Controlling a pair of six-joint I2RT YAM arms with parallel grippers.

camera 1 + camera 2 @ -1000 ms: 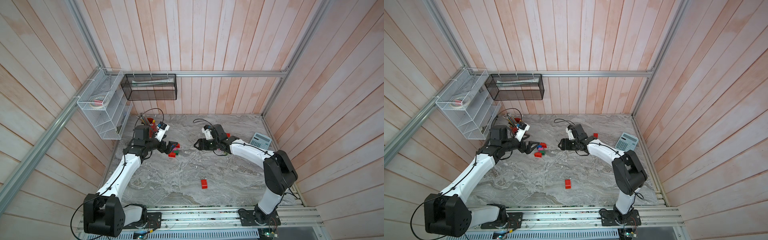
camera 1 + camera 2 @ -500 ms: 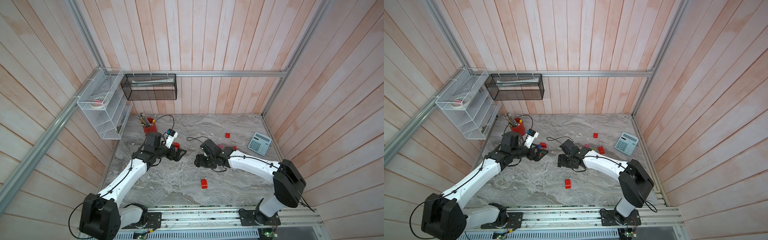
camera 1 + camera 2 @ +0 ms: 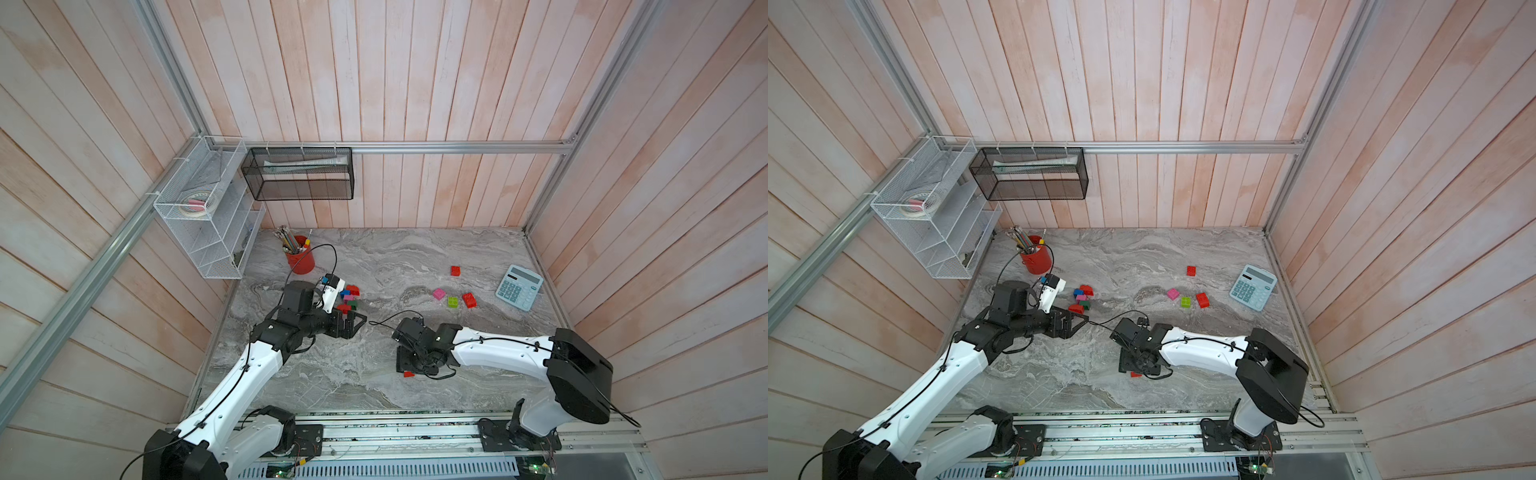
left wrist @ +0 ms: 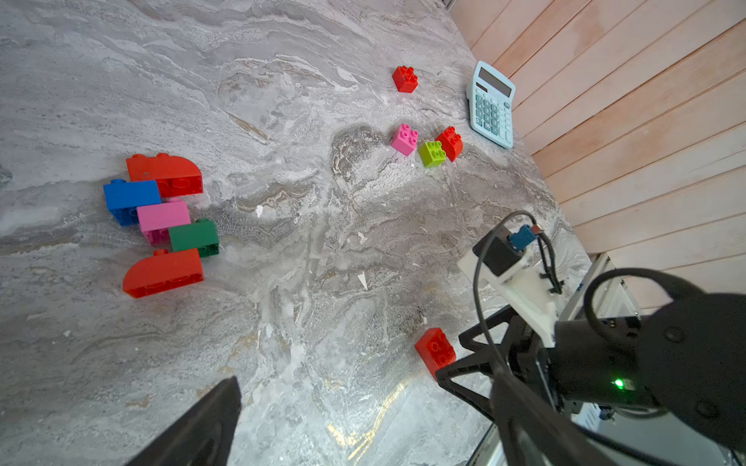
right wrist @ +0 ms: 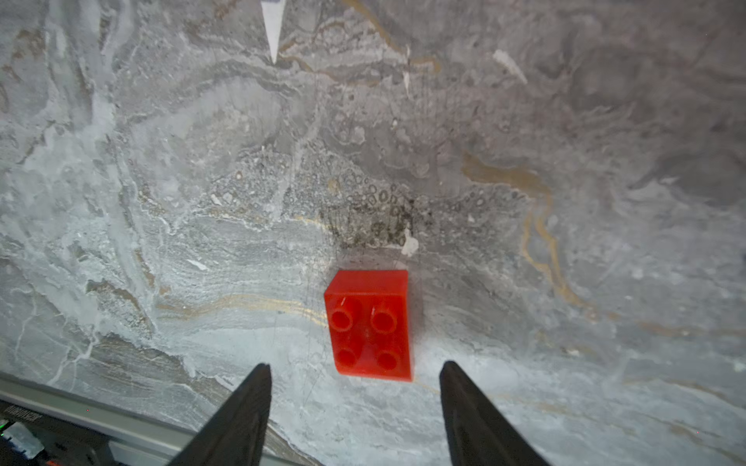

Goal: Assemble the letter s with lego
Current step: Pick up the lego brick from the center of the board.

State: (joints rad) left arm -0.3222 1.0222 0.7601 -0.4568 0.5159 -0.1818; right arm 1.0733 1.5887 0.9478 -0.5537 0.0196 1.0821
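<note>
A joined lego cluster [image 4: 163,218] lies at the left of the table: two red curved bricks, a blue, a pink and a dark green one. It also shows in both top views [image 3: 349,296] [image 3: 1082,297]. My left gripper [image 3: 353,325] [image 4: 363,423] hovers open just in front of the cluster, holding nothing. A single small red brick [image 5: 369,327] [image 4: 436,351] lies studs-up near the table's front centre. My right gripper [image 5: 355,365] [image 3: 405,365] is low over it and open. The brick lies just beyond the fingertips [image 5: 262,369], touching neither.
Loose bricks lie at the back right: a red one [image 3: 455,271], pink [image 3: 439,294], lime [image 3: 453,302] and another red [image 3: 468,300]. A pale blue calculator [image 3: 519,286] sits by the right wall. At the back left stand a red pencil cup [image 3: 300,259] and a white wire shelf [image 3: 208,216].
My right arm swung from the middle back to the front centre and came down over the single red brick. My left gripper drew back from the cluster toward the front, still open.
</note>
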